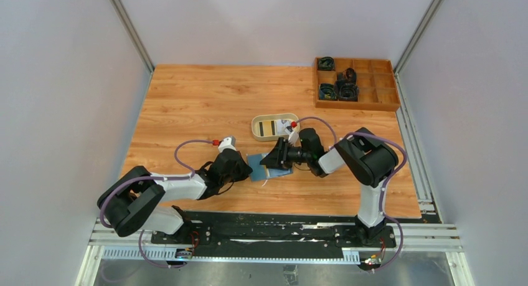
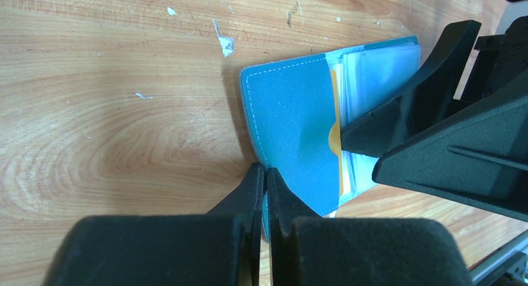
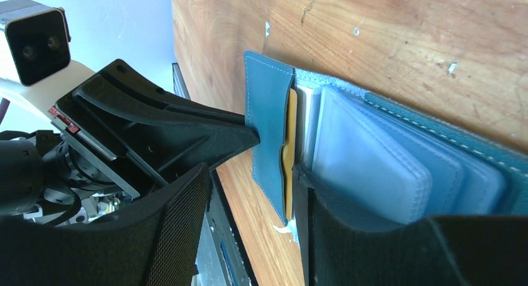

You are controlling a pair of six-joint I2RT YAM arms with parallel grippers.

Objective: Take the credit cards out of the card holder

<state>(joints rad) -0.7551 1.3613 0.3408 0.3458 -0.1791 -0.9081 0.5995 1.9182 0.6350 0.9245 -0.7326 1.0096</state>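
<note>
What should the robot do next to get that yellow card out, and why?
Probably close the right end effector on the exposed edge of the yellow card: it sits open right beside that edge, while the left end effector pinches the edge of the card holder.

The top camera sits high above and behind the arm bases, looking steeply down over the whole tabletop (image 1: 205, 99). From that far off, the wallet (image 1: 256, 162) shows small near the centre. The left wrist camera is close over the tabletop and looks along its own jaws at the wallet's edge, with the right gripper (image 2: 364, 154) entering from the picture's right. The right wrist camera is just as near but rolled, so the tabletop stands on end. The left gripper (image 3: 252, 136) faces it from the left. All three views share the wallet, and each wrist view catches the other arm's gripper.
</note>
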